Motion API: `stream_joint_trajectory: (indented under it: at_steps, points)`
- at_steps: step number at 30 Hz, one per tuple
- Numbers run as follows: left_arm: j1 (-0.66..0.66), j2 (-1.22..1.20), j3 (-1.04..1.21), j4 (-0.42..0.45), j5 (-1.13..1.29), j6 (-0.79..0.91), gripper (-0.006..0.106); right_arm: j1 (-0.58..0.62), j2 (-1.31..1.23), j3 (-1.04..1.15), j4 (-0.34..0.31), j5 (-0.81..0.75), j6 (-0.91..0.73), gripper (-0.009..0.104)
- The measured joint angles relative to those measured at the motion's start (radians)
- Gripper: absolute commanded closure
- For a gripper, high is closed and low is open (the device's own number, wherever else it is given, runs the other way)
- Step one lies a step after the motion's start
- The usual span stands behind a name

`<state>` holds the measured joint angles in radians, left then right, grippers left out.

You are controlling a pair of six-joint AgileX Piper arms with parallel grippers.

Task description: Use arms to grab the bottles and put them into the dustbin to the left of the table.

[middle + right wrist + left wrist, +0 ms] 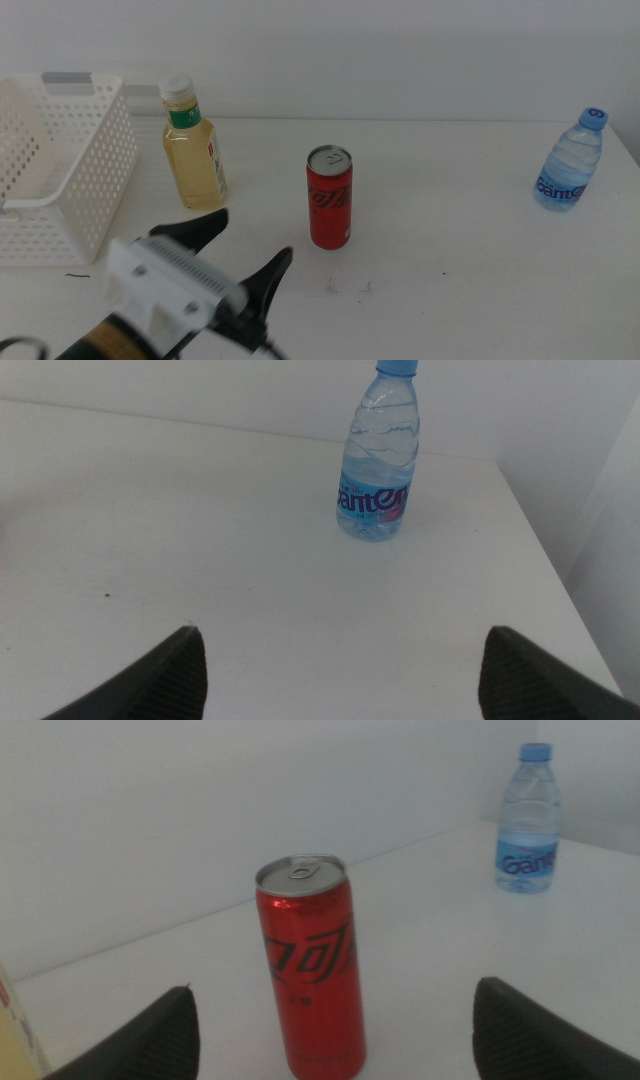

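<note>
in the middle view the left gripper [252,245] comes in from the lower left with its two dark jaws spread wide and nothing between them, aimed at the red can [329,197] standing upright near the middle of the table [470,270]. the yellow bottle [193,148] stands upright just beside the white basket [70,190], which sits at the table's left end; what shows of the basket's inside looks empty. the water bottle [573,160] stands well apart, near the far right edge. the right arm is not seen here.

in the left wrist view the jaws rise wide apart on either side of the can [308,965], not touching it. the can's tab looks unpulled, so it is probably full and fairly heavy for its slim body; its painted metal wall is smooth and likely slippery, stiff enough if sealed. a hold around the middle of the body, square across, seems safest. the water bottle [529,820] shows far behind.

in the right wrist view the right gripper [345,670] is also released, its jaws wide and empty, facing the water bottle [380,455] from a distance. that bottle seems a little over half full of clear water; its thin plastic may give a little, so the labelled waist looks the best place to grip.
</note>
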<state>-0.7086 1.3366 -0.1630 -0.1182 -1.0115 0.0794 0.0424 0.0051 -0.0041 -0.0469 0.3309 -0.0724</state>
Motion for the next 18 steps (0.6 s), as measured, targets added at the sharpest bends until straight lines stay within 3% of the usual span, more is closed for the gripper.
stream_joint_trajectory:
  at_steps: [4,11,18]
  points:
    - [0.039,0.15,-0.078,0.021,-0.057,-0.042,0.007,0.0,0.0,0.0,0.0,0.0,0.0,0.008]
    - [0.103,0.379,-0.243,0.14,-0.109,-0.133,0.007,0.0,0.0,0.0,0.0,0.0,0.0,0.008]
    - [0.11,0.537,-0.392,0.166,-0.111,-0.151,0.007,0.0,0.0,0.0,0.0,0.0,0.0,0.008]
